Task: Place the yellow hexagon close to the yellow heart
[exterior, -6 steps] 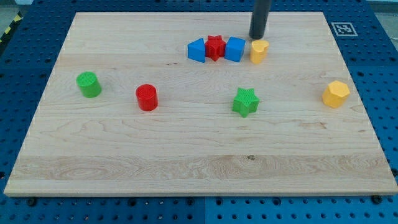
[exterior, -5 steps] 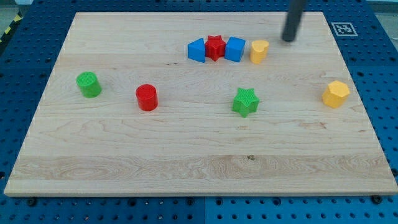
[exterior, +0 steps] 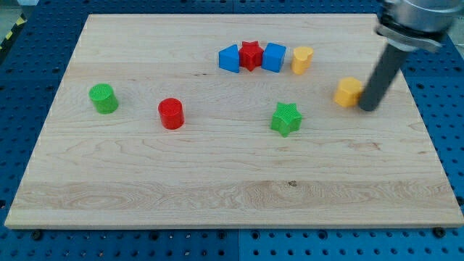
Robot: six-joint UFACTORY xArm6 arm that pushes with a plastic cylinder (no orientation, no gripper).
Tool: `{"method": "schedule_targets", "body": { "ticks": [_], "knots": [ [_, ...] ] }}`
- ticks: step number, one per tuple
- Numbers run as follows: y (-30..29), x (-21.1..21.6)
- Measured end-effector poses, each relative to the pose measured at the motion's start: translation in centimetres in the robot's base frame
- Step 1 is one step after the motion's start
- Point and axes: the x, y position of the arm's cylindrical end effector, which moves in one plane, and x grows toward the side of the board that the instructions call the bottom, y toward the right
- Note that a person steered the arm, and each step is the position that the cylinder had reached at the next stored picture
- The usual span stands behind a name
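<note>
Wooden board (exterior: 217, 181): my tip (exterior: 367, 109) touches the blurred yellow hexagon (exterior: 349, 92); no claw shows.

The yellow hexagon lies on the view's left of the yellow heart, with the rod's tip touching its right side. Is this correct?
Not quite. The camera view shows the yellow hexagon on the view's right of the yellow heart, and lower. My tip is at its right side, as you said.
</note>
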Motion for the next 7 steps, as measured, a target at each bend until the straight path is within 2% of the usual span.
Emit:
{"method": "schedule_targets", "body": {
  "ticks": [2,3,6,7],
  "knots": [
    [-1.7,3.3],
    [-3.0,0.1],
    [-3.0,-1.1],
    [-3.0,-3.8]
  ]
}}
